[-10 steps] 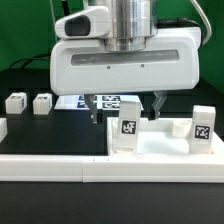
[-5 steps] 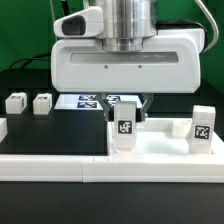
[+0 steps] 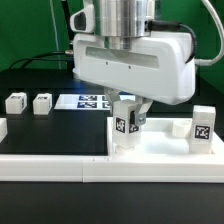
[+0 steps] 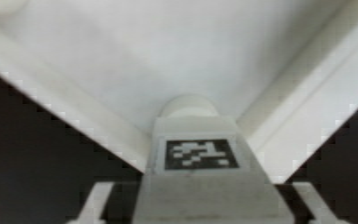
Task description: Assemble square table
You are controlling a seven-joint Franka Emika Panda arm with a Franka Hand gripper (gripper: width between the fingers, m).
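Exterior view: gripper (image 3: 127, 115) is clamped on a leg (image 3: 125, 128), one finger on each side, at the corner of the slab (image 3: 165, 146) on the exterior view's left. The leg leans a little and is not square to the slab. Its lower end is at or just above the slab face, and I can't tell whether it is seated.

Wrist view agrees: the leg (image 4: 202, 150) sits tight between the fingers (image 4: 101, 200) with its tag facing the camera, and the slab (image 4: 176, 40) is below.

Step, as I judge it: fitting the first gripped leg into its corner mount. The next move likely calls for righting the leg over the hole, then pressing or twisting it down without letting it slip.

Second leg (image 3: 202, 125) stands upright on the slab towards the exterior view's right. Third leg (image 3: 42, 102) and fourth leg (image 3: 15, 102) sit loose on the black table, well apart from the slab.

Slab looks: white, flat, plastic, with a raised rim facing up. Legs are small white blocks with black-and-white tags. Marker board (image 3: 88, 100) lies behind the gripper.
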